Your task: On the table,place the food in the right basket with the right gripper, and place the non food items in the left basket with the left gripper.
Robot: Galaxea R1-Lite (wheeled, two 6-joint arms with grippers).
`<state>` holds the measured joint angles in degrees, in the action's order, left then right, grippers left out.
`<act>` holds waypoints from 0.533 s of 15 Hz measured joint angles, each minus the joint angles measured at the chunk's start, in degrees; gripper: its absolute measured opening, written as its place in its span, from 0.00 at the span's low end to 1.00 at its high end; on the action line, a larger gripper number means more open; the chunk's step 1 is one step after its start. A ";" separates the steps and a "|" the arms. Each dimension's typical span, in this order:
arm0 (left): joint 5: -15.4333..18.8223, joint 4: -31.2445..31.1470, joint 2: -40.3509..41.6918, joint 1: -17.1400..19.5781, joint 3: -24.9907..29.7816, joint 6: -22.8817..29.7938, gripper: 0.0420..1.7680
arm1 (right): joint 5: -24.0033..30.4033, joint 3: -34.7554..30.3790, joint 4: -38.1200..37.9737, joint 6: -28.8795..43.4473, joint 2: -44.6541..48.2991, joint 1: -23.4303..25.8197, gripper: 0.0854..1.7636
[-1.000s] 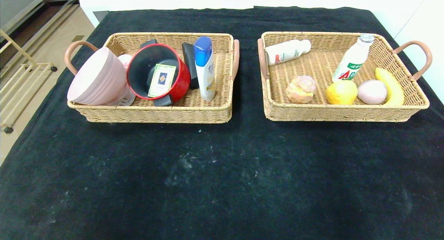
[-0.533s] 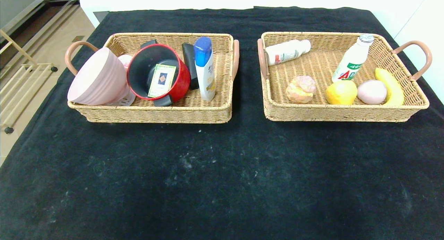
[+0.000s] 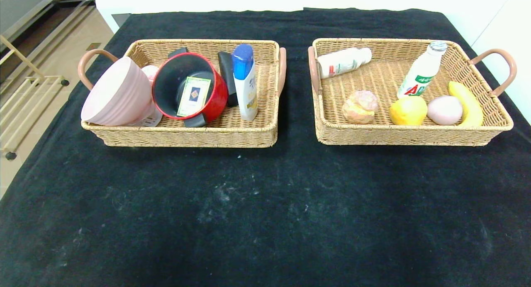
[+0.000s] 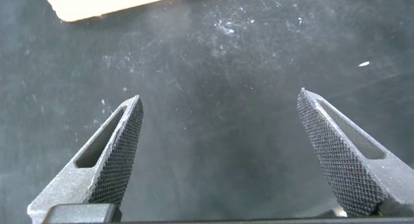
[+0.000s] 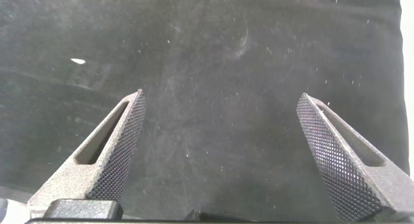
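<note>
Nothing has moved over the last second: both wicker baskets and everything in them sit exactly as they did, and that stillness reads as a finished sort. The left woven basket (image 3: 186,133) holds the non-food: a pale pink ribbed bowl (image 3: 116,94) tipped on its side against the near rim, a red pot with a black inside (image 3: 188,88) lying beside it with a small card (image 3: 193,95) in its mouth, and a white bottle with a blue cap (image 3: 245,81) leaning near the right wall. The right woven basket (image 3: 406,135) holds the food: a white bottle lying down (image 3: 344,62) at the far left corner, an upright white drink bottle (image 3: 421,71), a round pastry (image 3: 360,106), a yellow lemon (image 3: 408,110), a pale pink egg-shaped piece (image 3: 444,110) and a yellow banana (image 3: 466,104) along the right wall. The black cloth (image 3: 265,220) in front carries no loose item, so I judge nothing is left to pick. The left gripper (image 4: 220,111) hangs over bare cloth with jaws spread wide and empty; the right gripper (image 5: 220,111) does the same. Neither arm shows in the head view, so both are pulled well clear of the basket rims and handles, with open cloth all around them.
</note>
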<state>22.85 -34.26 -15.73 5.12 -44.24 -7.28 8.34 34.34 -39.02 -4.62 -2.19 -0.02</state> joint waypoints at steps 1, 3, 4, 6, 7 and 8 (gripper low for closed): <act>0.11 2.58 0.13 0.00 1.96 -1.12 0.97 | 0.00 -0.61 0.07 0.79 0.83 -0.05 0.97; -0.09 10.31 0.24 -0.05 6.45 -2.89 0.97 | 0.01 -1.35 0.20 2.06 1.76 -0.05 0.97; -0.17 11.35 0.29 -0.06 7.62 -3.05 0.97 | -0.02 -1.77 0.27 2.56 1.95 -0.09 0.97; -0.24 11.43 0.33 -1.68 7.62 -2.89 0.97 | -0.13 -2.79 1.21 2.86 2.17 -0.30 0.97; -0.41 11.17 0.38 -2.95 6.99 -2.67 0.97 | -0.11 -3.47 2.28 2.89 2.19 -0.33 0.97; -0.63 10.67 0.55 -3.67 6.92 -2.34 0.97 | -0.11 -4.24 3.99 2.91 2.24 -0.35 0.97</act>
<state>22.21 -23.59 -15.18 1.45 -37.32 -9.62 8.23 30.10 -35.04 -1.71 0.05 -0.38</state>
